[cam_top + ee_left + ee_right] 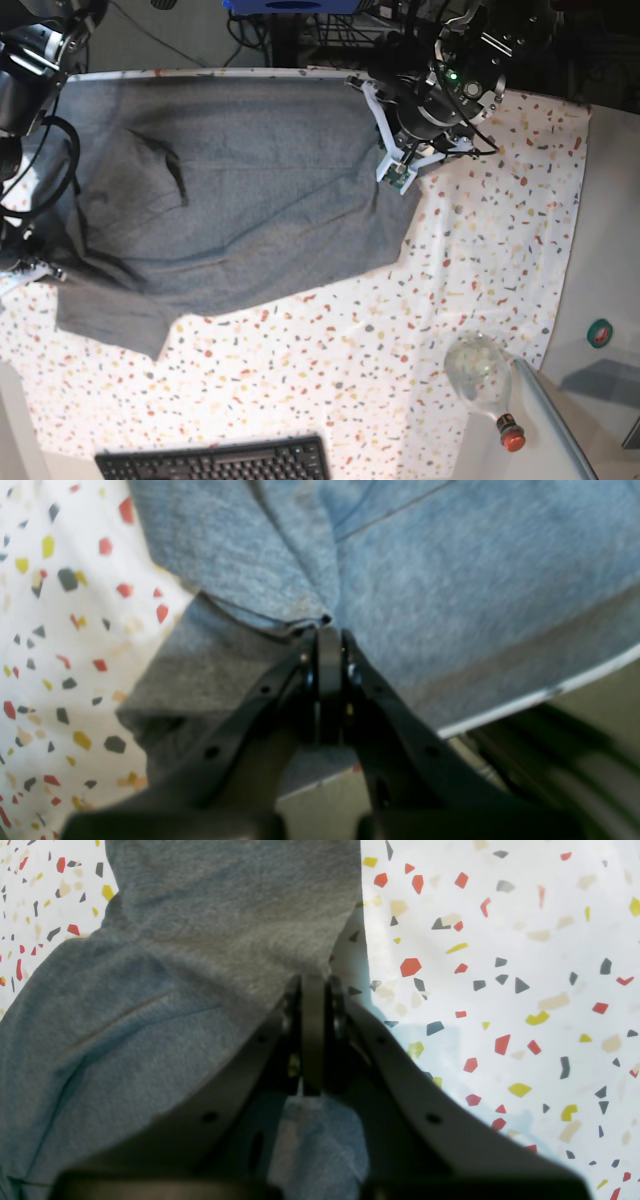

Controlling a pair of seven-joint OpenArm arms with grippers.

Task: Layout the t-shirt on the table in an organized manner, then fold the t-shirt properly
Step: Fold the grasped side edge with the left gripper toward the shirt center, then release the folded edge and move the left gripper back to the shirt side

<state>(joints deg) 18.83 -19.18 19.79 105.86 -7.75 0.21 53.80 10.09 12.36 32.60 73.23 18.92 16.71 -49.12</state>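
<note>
Still at the layout stage, no fold made: heather-grey cotton t-shirt rumpled across upper left of flecked white table, pinched by left gripper and right gripper.

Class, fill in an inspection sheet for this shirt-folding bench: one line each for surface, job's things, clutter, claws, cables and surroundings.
Surface: table under white cloth with coloured flecks; the right half is only partly bare.
Job's things: grey t-shirt spread mostly over the left half, wrinkled, not yet folded.
Clutter: clear bottle with a red cap lying near the front right corner; keyboard at the front edge.
Claws: left claw shut on the t-shirt's edge; right claw shut on the t-shirt's edge.
Cables: black cables looping by the arm at the view's left.
Surroundings: plain grey side surface with a small green-rimmed disc.
</note>
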